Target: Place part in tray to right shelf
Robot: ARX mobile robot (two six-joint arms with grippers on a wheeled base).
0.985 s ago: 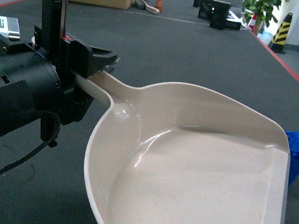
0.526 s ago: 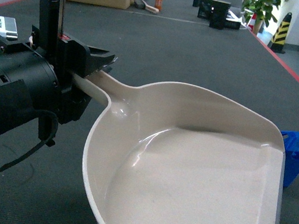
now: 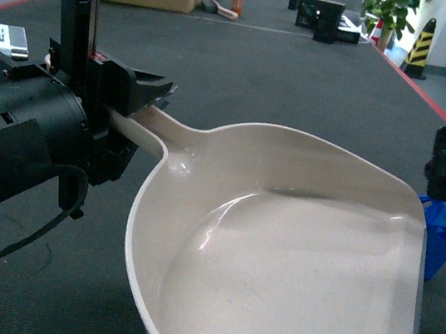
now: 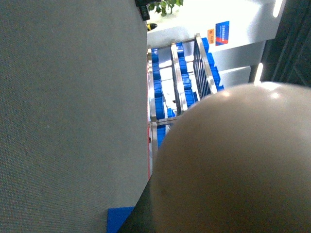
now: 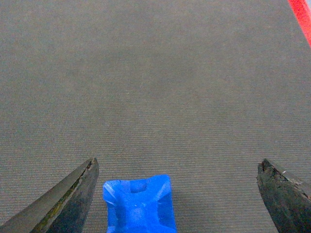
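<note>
The tray handle is clamped in the left gripper. The part is seen just past the tray's right edge, partly hidden by it, on grey carpet with open floor around. The right gripper is spread wide above the part, mostly cut off in the head view.

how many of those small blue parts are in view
1. The part stands on the grey floor just past the tray's right edge, below the open right pincer. Others could be hidden behind the tray.
</note>
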